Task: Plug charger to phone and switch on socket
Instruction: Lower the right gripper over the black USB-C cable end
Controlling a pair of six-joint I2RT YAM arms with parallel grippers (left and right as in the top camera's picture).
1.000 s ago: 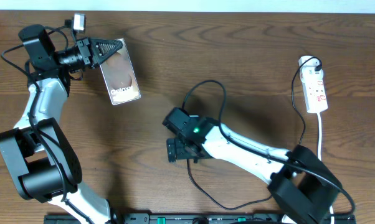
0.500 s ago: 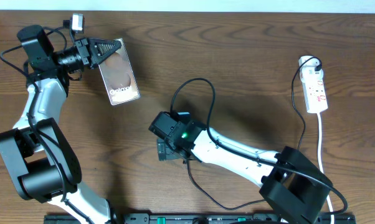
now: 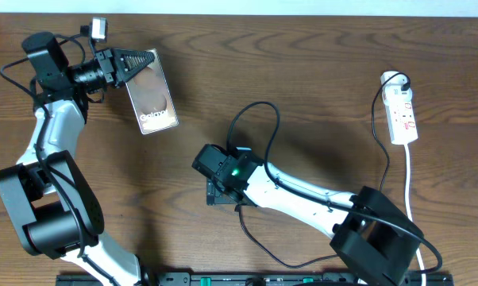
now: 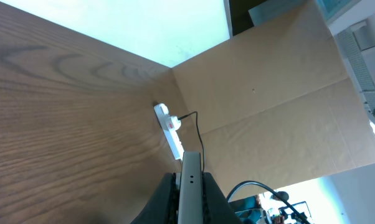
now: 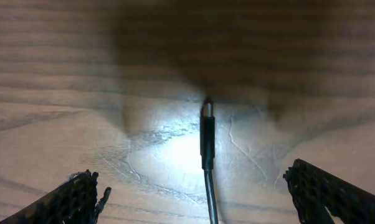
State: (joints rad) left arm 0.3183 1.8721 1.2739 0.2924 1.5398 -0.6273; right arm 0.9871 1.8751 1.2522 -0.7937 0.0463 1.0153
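Bronze glass marks the phone (image 3: 156,99), held near the far left corner of the desk (image 3: 318,56), with the left jaws clenched on its upper end. The left wrist view shows its thin edge pinched between them. The charger (image 5: 207,134) lies flat on the wood about mid-desk, toward the near edge, its small black tip pointing away from the right wrist camera. The right jaws are spread wide, one finger (image 5: 75,199) on each side of the tip, neither touching it. The socket (image 3: 402,115) sits by the right edge toward the far corner, a black plug in it, well apart from both arms. The step in hand looks like picking up the connector. Next the jaws likely need to close squarely on the stiff tip rather than the limp cable, so it can be aimed at the phone's free end; the switch would come last
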